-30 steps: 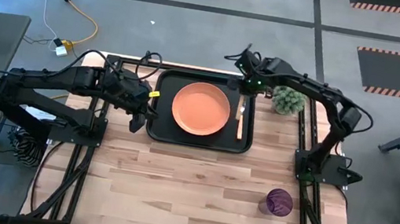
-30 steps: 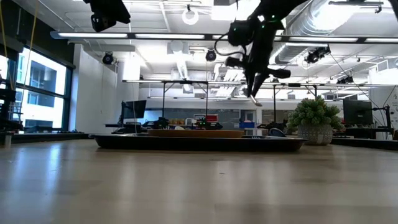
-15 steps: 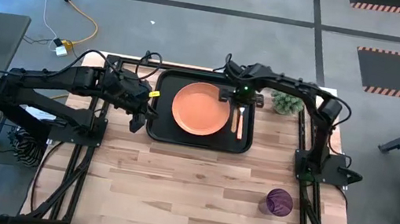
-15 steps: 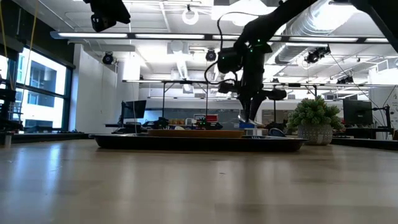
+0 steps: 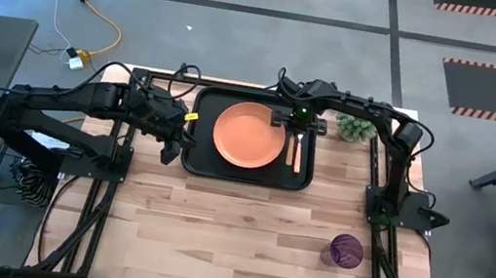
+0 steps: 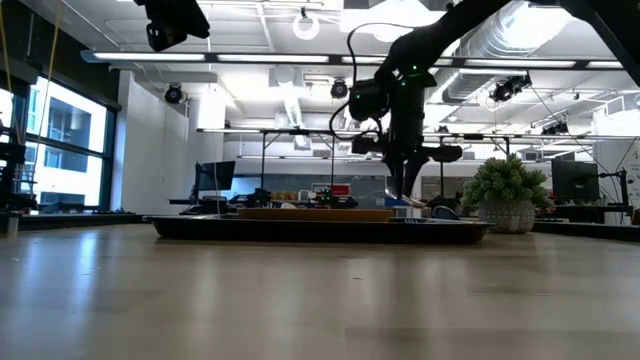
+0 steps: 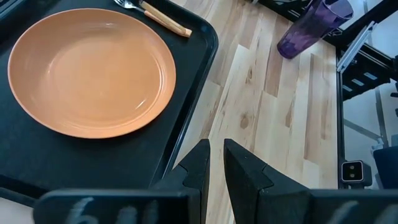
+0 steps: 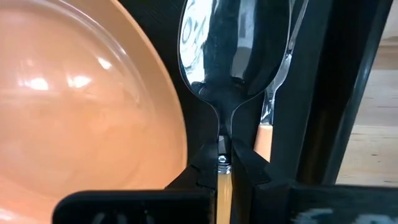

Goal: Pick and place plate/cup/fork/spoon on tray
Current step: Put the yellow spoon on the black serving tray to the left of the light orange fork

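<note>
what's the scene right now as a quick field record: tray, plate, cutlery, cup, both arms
tray: black, at the table's far side
plate: orange, on the tray
spoon: held by its neck, bowl low over the tray beside the plate
fork: lies on the tray, right of the plate
cup: purple, on the table, off the tray
right gripper: shut on the spoon
left gripper: waits at the tray's left edge, holds nothing

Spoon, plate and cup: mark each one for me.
spoon [image 8: 211, 43]: right wrist view, on its silver bowl.
plate [image 5: 248, 135]: high view, on its flat centre.
cup [image 5: 346, 250]: high view, on its purple top.
</note>
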Controlling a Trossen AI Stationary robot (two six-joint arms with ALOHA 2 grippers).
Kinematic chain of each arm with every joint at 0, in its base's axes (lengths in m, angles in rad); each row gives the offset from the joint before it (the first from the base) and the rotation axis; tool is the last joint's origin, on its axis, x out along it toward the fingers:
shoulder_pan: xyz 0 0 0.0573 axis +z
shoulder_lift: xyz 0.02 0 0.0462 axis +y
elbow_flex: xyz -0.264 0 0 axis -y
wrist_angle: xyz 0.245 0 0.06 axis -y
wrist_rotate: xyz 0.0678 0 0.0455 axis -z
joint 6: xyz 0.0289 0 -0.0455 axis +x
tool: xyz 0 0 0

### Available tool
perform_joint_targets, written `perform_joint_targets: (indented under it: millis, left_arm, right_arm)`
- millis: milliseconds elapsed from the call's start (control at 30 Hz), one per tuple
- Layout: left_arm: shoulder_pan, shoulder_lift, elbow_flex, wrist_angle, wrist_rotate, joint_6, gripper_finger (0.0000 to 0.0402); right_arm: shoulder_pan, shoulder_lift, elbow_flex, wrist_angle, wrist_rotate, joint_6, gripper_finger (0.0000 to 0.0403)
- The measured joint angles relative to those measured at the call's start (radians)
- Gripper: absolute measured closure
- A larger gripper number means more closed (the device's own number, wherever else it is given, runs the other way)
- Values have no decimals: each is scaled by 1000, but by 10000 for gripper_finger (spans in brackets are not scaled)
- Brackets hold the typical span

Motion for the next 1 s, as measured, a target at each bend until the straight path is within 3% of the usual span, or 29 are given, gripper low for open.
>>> perform_joint_targets:
  millis: [1000]
  left_arm:
    - [0, 0, 0, -1, 0, 1, 364]
  right_arm:
    - [11, 112, 0, 27, -51, -3, 402]
